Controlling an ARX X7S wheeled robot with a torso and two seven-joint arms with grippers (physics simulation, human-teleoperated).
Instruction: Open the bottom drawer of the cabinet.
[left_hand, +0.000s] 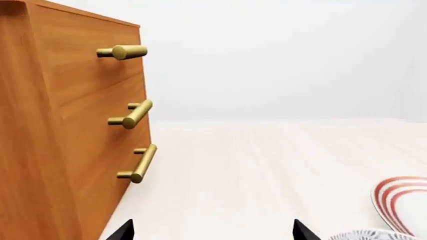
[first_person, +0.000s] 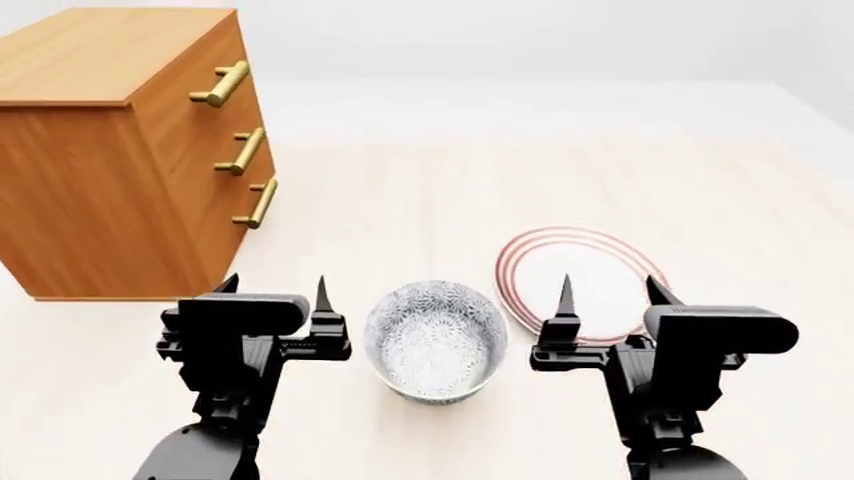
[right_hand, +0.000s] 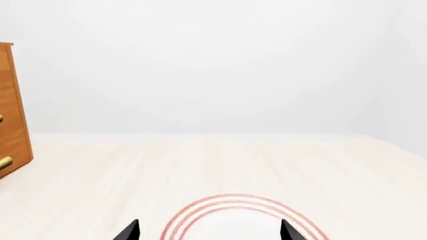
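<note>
The orange-brown cabinet (first_person: 94, 150) stands at the far left of the pale table, with three stacked drawers and brass bar handles. The bottom drawer (first_person: 240, 232) is shut, and its handle (first_person: 256, 203) sits level with the cabinet front. In the left wrist view the cabinet (left_hand: 60, 150) shows with the bottom drawer's handle (left_hand: 141, 164) lowest of three. My left gripper (first_person: 274, 292) is open and empty, a short way in front of the cabinet. My right gripper (first_person: 607, 290) is open and empty, above the plate's near edge. A cabinet corner also shows in the right wrist view (right_hand: 13, 135).
A patterned grey-white bowl (first_person: 437, 340) stands between my two grippers. A white plate with red rings (first_person: 585, 280) lies to its right, also seen in the right wrist view (right_hand: 233, 220) and left wrist view (left_hand: 403, 202). The table (first_person: 441, 180) stretches back to a white wall.
</note>
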